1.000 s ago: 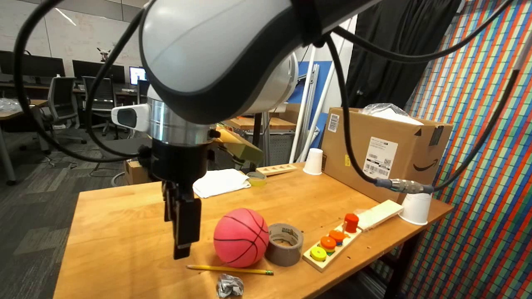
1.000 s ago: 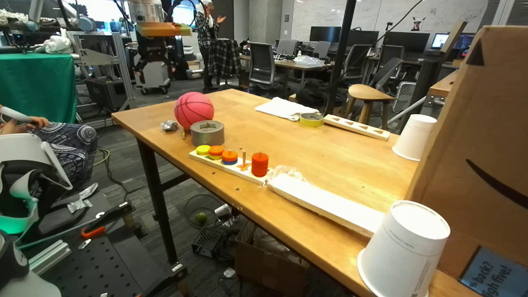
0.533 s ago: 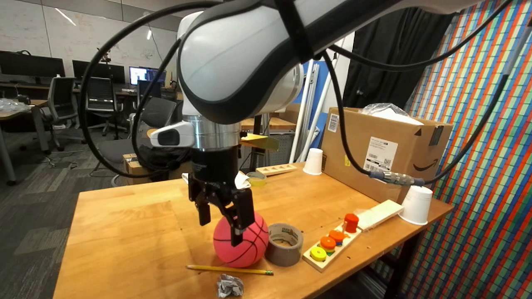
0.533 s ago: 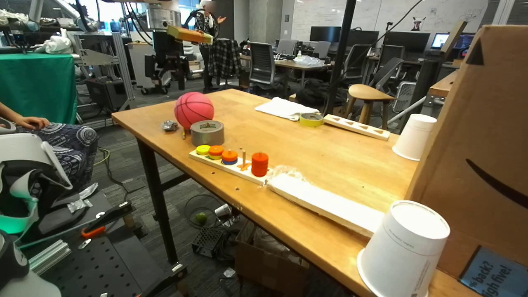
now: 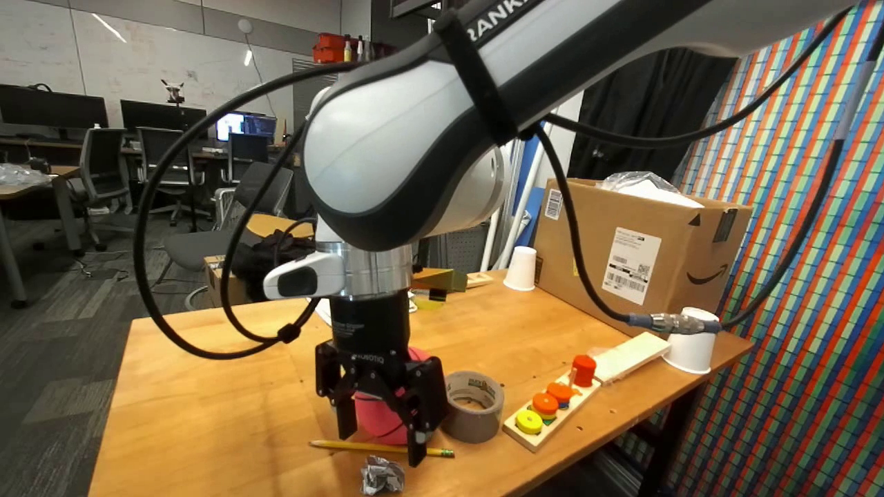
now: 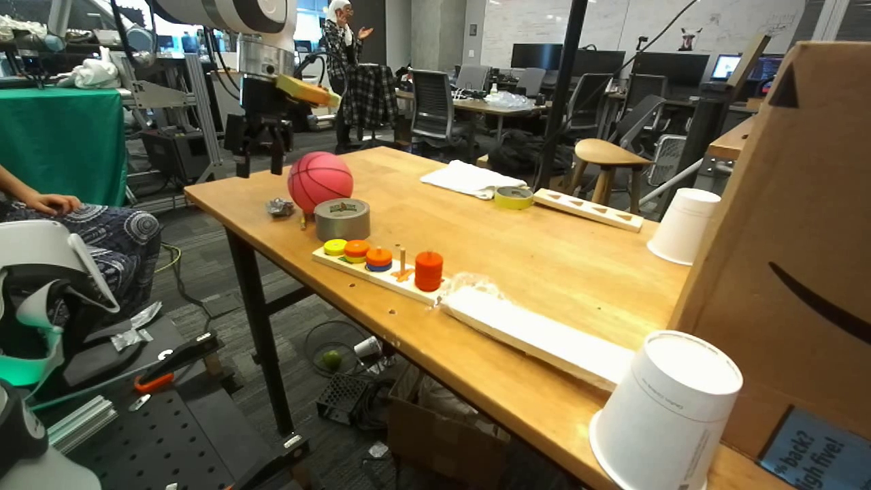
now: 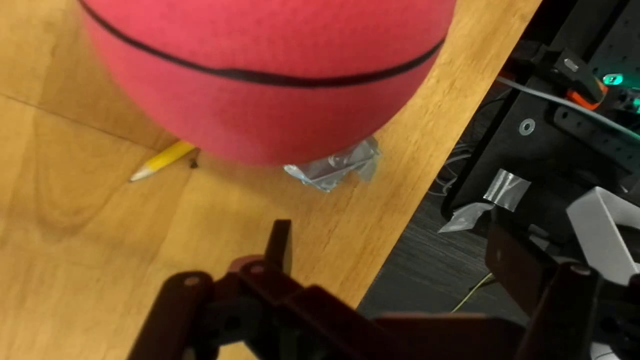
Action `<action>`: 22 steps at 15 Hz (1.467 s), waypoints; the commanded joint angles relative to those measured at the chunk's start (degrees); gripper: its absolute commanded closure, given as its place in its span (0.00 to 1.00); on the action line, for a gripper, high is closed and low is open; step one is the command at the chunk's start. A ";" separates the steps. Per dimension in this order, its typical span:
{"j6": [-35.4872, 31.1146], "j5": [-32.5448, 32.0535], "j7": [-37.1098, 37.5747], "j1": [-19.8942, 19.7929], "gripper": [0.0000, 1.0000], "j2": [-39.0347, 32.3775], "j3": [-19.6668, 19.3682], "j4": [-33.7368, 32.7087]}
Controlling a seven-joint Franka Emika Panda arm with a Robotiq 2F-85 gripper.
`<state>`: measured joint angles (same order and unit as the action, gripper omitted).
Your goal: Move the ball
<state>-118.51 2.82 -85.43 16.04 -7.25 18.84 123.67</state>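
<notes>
The ball is a pink ball with black lines, resting on the wooden table near a corner. In an exterior view the ball is partly hidden behind my gripper. My gripper is open, points down and has nothing between its fingers. In an exterior view the gripper hangs beside the ball, apart from it. In the wrist view the ball fills the top, and the open gripper spans the table edge below it.
A grey tape roll stands close beside the ball. A yellow pencil and crumpled foil lie near it. A peg toy with colored rings, a cardboard box and white cups are farther along the table.
My gripper has swung over, turned so both fingers show apart, and come down beside the ball. The ball and the other table objects have not moved.
</notes>
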 commanded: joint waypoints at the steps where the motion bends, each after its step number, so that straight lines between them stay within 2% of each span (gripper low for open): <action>1: -2.42 2.73 -5.29 -1.15 0.00 0.92 -0.17 3.06; 4: -6.39 1.14 -5.77 -1.78 0.00 0.80 -1.01 4.78; 7: -12.71 -6.02 -0.88 -2.28 0.00 1.54 -3.02 5.62; 9: -13.86 -9.10 1.40 -3.59 0.00 3.44 -4.83 4.15; 10: -12.70 -6.06 0.73 -4.85 0.00 5.34 -5.41 2.81; 12: -13.37 -5.32 2.23 -6.01 0.00 7.01 -6.88 1.37; 14: -16.17 -8.08 5.74 -6.84 0.00 8.74 -8.39 1.62; 16: -19.37 -11.24 11.24 -7.25 0.00 10.15 -9.18 2.86; 19: -23.11 -17.37 24.56 -6.87 0.00 11.15 -8.69 5.11; 22: -23.04 -22.17 37.79 -6.14 0.00 11.38 -7.77 5.82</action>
<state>-140.32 -15.19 -58.83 9.14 2.06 10.35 127.63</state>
